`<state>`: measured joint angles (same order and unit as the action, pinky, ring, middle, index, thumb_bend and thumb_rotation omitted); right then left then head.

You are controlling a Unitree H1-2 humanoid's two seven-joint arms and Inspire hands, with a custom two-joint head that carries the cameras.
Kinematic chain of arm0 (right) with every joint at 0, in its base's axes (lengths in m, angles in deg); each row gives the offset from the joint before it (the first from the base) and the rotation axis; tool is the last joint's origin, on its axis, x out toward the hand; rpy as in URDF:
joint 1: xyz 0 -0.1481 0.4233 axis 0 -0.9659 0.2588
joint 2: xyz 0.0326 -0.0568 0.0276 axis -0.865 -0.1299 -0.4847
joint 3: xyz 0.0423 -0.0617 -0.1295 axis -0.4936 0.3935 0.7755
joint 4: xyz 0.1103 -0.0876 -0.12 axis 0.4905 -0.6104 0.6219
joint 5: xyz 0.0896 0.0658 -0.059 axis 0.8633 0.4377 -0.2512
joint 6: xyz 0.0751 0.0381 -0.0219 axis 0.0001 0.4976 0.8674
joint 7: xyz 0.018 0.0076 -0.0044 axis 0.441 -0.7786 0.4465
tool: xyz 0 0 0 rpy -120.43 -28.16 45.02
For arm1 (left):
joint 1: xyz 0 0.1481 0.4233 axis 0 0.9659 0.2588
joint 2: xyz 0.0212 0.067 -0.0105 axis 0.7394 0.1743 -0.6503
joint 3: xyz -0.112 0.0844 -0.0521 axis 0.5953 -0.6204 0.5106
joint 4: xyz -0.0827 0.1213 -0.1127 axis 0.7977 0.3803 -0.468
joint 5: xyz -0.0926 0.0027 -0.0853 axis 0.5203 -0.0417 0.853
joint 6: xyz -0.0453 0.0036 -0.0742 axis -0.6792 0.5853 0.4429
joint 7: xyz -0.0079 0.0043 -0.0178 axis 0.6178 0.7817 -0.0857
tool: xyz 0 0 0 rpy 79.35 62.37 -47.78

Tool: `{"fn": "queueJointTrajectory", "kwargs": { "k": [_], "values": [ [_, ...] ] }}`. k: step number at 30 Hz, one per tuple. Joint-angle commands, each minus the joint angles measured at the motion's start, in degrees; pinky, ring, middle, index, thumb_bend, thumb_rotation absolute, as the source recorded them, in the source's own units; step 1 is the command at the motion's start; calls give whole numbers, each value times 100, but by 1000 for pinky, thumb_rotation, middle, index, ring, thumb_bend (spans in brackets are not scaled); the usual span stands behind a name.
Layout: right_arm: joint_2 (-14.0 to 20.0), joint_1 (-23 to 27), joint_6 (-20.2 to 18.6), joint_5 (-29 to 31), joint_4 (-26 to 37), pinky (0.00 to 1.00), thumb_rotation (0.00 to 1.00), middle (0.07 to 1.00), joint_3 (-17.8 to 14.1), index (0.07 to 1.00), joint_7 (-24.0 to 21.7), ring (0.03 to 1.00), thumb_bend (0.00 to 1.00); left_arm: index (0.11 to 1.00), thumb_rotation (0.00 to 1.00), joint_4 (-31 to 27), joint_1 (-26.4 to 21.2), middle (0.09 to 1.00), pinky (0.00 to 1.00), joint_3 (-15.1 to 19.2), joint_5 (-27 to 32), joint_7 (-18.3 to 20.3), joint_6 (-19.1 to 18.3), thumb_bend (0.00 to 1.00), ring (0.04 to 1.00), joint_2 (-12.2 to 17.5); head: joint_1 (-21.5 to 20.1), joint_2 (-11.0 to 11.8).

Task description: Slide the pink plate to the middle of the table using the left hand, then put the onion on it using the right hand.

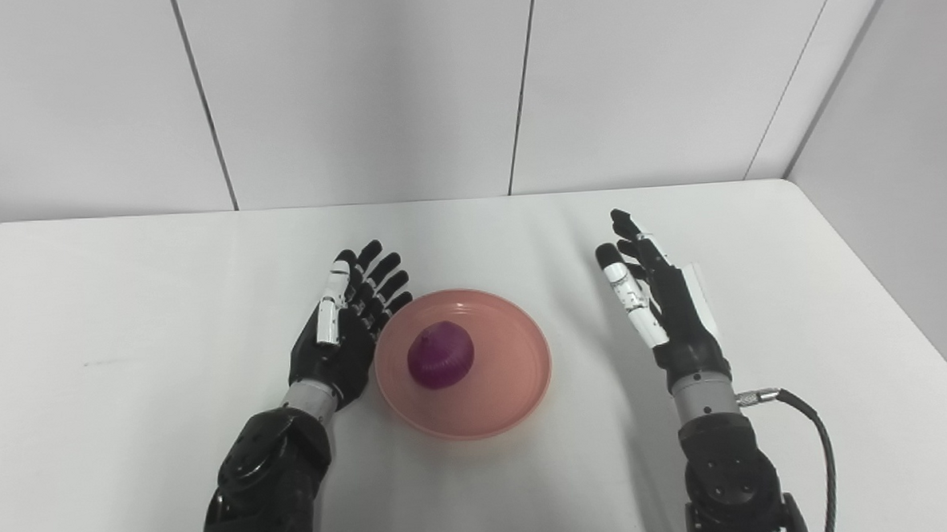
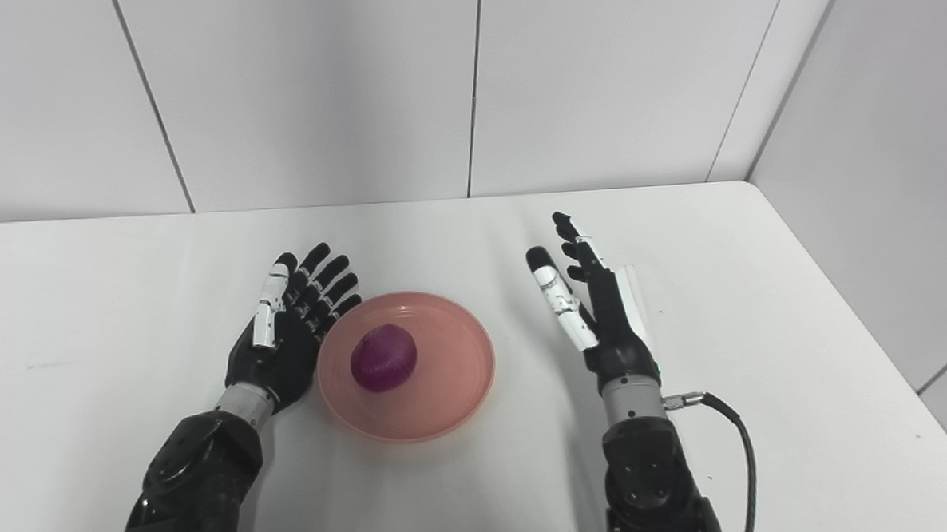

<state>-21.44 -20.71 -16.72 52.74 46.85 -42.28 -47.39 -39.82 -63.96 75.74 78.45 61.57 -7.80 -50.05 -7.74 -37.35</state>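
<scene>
1. The pink plate [image 1: 463,365] is seen lying flat on the white table [image 1: 125,329], roughly midway between the table's left and right edges and around the middle of the visible table from front to back. The sliding step is judged to be done, as far as the placement can be read from both head views.

2. The purple onion [image 1: 441,354] is found resting inside the plate, a little left of the plate's centre, touched by neither hand. The placing step is therefore judged to be done as well.

3. The left hand [image 1: 347,329] is held open, with its fingers spread and extended away from the robot and nothing grasped. It is positioned just beside the plate's left rim; whether the fingers actually touch the rim cannot be told from either view.

4. The right hand [image 1: 657,299] is likewise held open, turned edge-on with its fingers extended and its thumb side toward the plate. Nothing is held in it, and it is kept well apart from the plate's right rim, with bare table seen between them.

5. A black cable [image 1: 819,451] is seen looping out from the right wrist, clear of the plate and onion.

6. No further handling of the plate or onion is judged to be needed. What may be left is only the drawing back of both hands; care would be called for on the left side, where the rim could be nudged.
</scene>
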Motion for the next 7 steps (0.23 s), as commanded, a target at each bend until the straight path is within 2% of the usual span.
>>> {"fn": "queueJointTrajectory", "kwargs": {
  "k": [1,5,7],
  "values": [
    [-19,43,128,208,41,862,1000,927,-68,925,69,925,443,938,1000,132,126,942,929,9,-72,-101,-204,392,941,18,4,3],
    [-121,-19,77,547,-103,945,1000,957,-162,930,138,989,421,944,1000,135,131,948,936,-8,-78,-73,-176,388,947,36,28,13],
    [-226,-50,119,653,-207,906,1000,970,-209,914,247,970,395,944,1000,135,138,949,938,-8,-75,-64,-161,387,948,43,39,14]
  ]
}}
